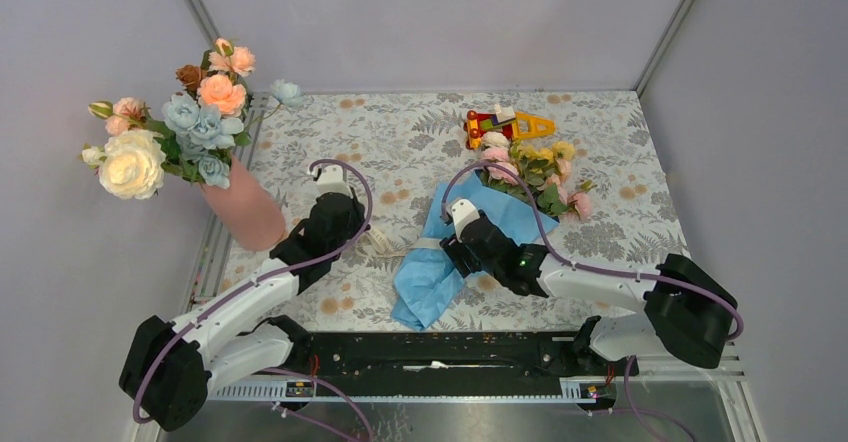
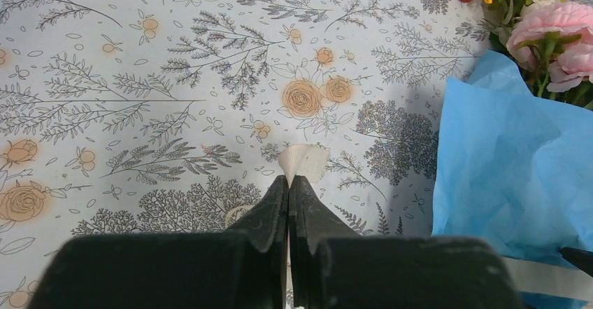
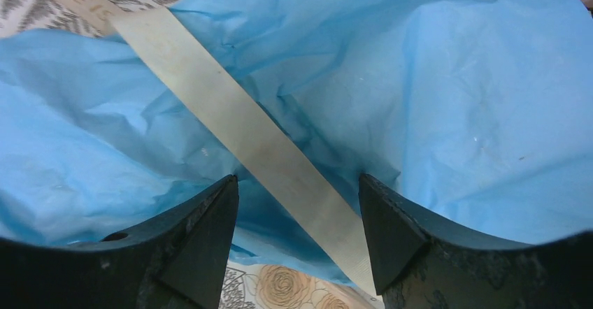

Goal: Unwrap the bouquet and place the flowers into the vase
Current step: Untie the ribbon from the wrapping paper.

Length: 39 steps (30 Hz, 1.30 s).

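Left gripper (image 2: 289, 180) clamped tight on ribbon (image 2: 304, 161) tip; right gripper (image 3: 297, 190) spread over blue paper (image 3: 475, 113), ribbon crossing between prongs, wrist cam only.

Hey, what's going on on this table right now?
Two robot arms are unwrapping a bouquet. The left gripper is pinched shut on the end of the cream ribbon, which runs across to the blue paper. The right gripper hangs open over that paper, straddling the ribbon. The small roses lie on the table, none yet in the pink vase, which holds bigger blooms.
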Each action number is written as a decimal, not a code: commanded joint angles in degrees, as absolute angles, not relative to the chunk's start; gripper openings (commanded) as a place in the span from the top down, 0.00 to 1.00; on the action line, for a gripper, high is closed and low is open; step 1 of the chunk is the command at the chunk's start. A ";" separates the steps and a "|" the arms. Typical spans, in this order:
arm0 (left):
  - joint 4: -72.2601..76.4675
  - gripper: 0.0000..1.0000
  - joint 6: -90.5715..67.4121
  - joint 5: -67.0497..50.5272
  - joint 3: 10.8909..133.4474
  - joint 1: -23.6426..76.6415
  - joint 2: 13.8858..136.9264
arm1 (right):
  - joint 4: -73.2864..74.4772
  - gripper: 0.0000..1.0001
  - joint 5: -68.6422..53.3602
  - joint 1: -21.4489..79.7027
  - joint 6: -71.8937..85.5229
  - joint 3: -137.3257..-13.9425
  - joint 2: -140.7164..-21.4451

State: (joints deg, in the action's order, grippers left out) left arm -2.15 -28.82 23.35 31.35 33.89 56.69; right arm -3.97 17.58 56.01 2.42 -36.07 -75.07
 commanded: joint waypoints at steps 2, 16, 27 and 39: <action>-1.89 1.00 -28.69 21.78 33.27 32.69 55.23 | -6.45 0.33 26.50 57.67 0.28 -37.81 -77.57; -3.66 1.00 -27.39 21.79 35.34 31.20 55.22 | -1.44 0.95 43.69 60.12 4.04 -39.05 -71.28; -8.37 1.00 -27.03 25.81 40.85 27.85 57.31 | 22.27 1.00 51.81 45.48 21.03 -37.96 -51.61; -13.26 1.00 -25.58 27.82 44.70 26.63 59.70 | 33.11 1.00 53.79 8.16 31.94 -37.60 -42.20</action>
